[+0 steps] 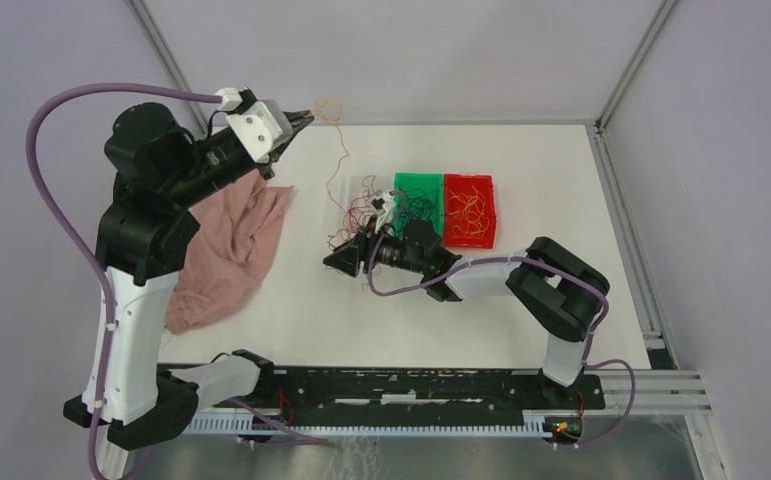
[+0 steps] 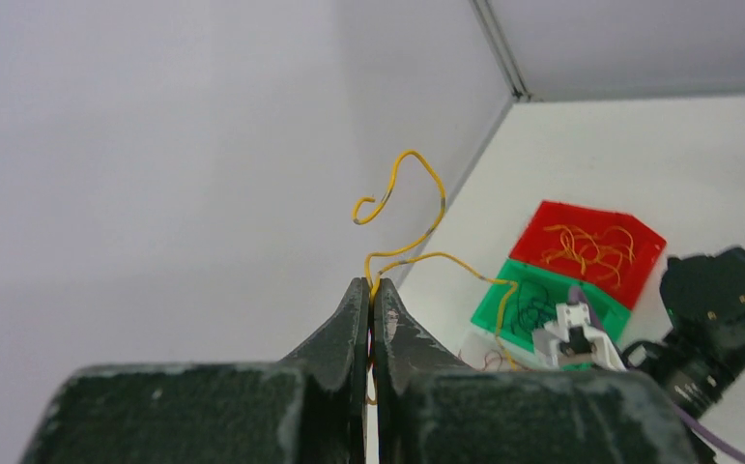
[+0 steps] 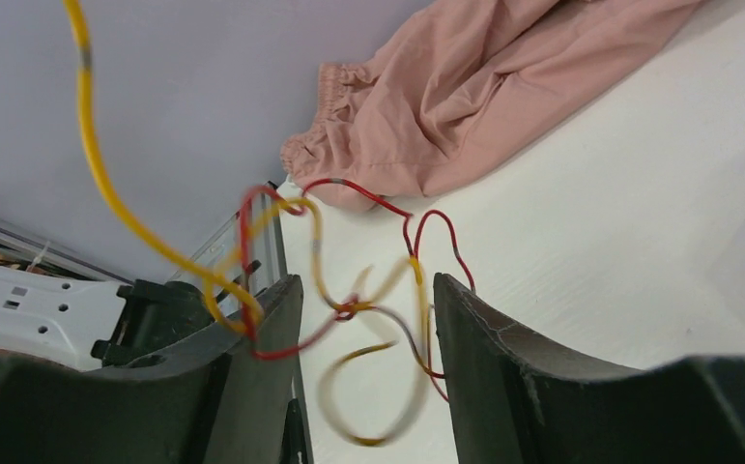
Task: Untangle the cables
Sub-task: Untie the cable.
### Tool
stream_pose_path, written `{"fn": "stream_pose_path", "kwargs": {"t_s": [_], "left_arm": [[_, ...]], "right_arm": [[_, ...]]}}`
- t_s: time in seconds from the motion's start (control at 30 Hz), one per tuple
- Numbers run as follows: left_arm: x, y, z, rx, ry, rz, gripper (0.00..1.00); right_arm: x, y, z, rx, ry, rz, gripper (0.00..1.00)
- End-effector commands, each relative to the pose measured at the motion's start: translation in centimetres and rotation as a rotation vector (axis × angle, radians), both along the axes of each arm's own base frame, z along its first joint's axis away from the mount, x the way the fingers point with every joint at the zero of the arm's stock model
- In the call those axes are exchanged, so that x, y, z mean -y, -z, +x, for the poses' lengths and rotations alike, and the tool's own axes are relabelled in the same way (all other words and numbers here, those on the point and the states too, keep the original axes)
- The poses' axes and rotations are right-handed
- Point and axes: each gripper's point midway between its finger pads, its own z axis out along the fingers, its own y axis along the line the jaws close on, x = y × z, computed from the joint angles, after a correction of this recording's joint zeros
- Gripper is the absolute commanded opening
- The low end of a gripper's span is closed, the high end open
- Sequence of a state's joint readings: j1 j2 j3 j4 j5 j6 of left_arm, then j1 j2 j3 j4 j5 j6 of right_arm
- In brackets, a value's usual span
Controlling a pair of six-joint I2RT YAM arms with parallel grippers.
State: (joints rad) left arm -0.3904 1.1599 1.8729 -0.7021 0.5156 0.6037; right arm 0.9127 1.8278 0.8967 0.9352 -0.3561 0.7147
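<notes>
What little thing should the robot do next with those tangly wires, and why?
Probably close the right tool on the knot of red and yellow cables sitting between its open jaws. The left tool, shut on the yellow cable and raised high, could then likely pull that cable loose while the knot is pinned.

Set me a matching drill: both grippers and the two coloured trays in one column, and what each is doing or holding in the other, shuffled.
Column one:
1. left gripper
2. right gripper
3. red tray
4. green tray

Column two:
A. holds dark cables
B. open around a red-and-yellow tangle
C. holds orange-yellow cables
D. shut on a yellow cable, raised off the table

Pairs: 1-D, 2-B, 3-C, 4-A.
</notes>
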Motion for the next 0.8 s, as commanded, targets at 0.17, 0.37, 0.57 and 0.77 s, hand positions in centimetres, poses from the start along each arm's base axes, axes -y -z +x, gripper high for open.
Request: {"fn": "stream_pose_path", "kwargs": {"t_s": [0.17,0.37,0.57,0.77], "left_arm": [[-2.5,-10.9,-0.9,0.242,-0.118,-0.314,0.03],[-4.4,-16.0,-1.9,0.405,-0.179,-0.394,0.03],[-5.4,-19.8,-3.3,0.531,-0.194,-0.426,0.03],[-7.8,-24.5,-4.9,0.746,-0.282,-0.486,0.03]], "right_arm": [[0.5,3.9,0.0,-0.017,0.033,-0.049,0.58],[0.8,6.8,0.3,-0.058,0.068,-0.101,0.55],[1.6,9.0,0.4,-0.086,0.115,-0.151,0.32],[2.7,11.9,0.6,-0.116,0.175,-0.237,0.07]]}}
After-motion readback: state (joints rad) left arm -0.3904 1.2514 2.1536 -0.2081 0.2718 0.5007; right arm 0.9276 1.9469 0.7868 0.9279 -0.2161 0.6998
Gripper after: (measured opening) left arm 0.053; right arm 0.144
